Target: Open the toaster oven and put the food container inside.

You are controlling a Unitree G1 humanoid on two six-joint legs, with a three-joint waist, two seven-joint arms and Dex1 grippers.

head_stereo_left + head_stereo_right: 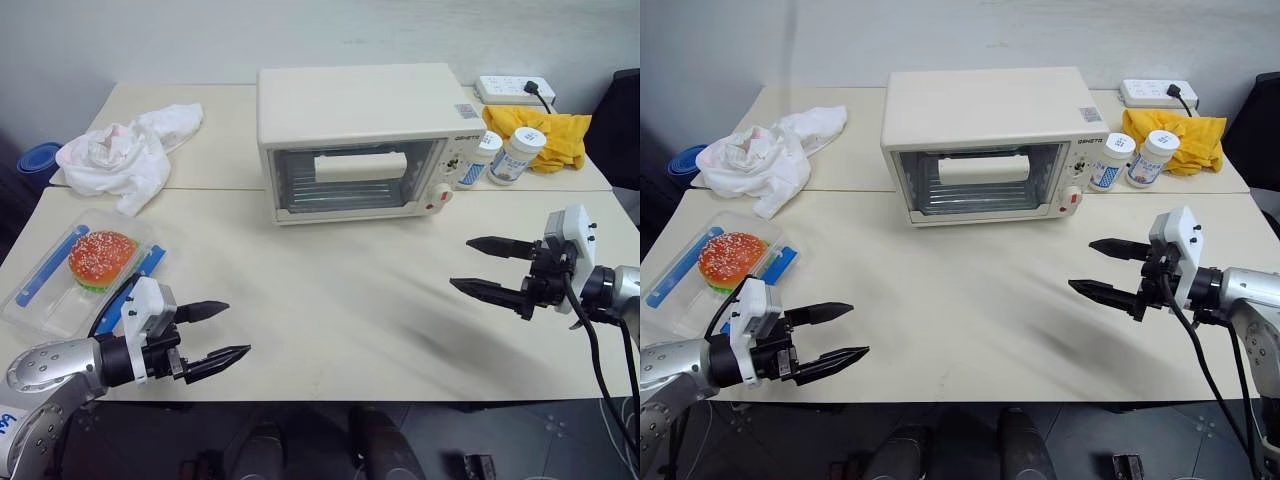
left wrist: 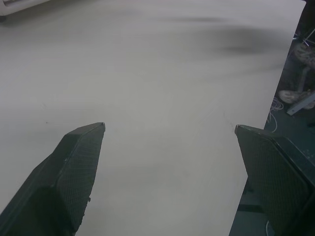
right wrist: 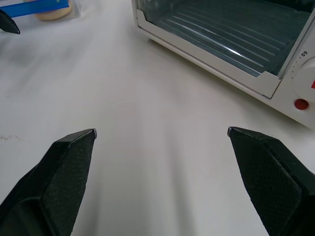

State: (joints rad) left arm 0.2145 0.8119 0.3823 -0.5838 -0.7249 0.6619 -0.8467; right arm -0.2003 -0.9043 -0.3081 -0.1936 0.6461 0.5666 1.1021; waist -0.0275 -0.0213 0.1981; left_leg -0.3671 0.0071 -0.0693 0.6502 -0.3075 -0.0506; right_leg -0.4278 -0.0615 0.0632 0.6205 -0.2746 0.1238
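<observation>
Both jaws spread wide and empty, left gripper [image 1: 218,334] hovering near the food container [image 1: 80,275] at the table's [image 1: 340,300] left edge, right gripper [image 1: 490,267] facing the shut toaster oven [image 1: 355,140], likely staged for door-opening first.

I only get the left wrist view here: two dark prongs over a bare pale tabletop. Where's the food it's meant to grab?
Observer: The food container, holding a burger, lies at the table's front left corner, beside the left tool, which holds nothing.
Operator: And the oven, is its door open yet?
Observer: No. The toaster oven stands at the middle back with its glass door shut.
Operator: What's the other arm doing?
Observer: The right tool hangs open above the table's right side, apart from the oven.
Operator: Anything else lying about?
Observer: A white cloth at the back left, two white bottles by the oven.
</observation>
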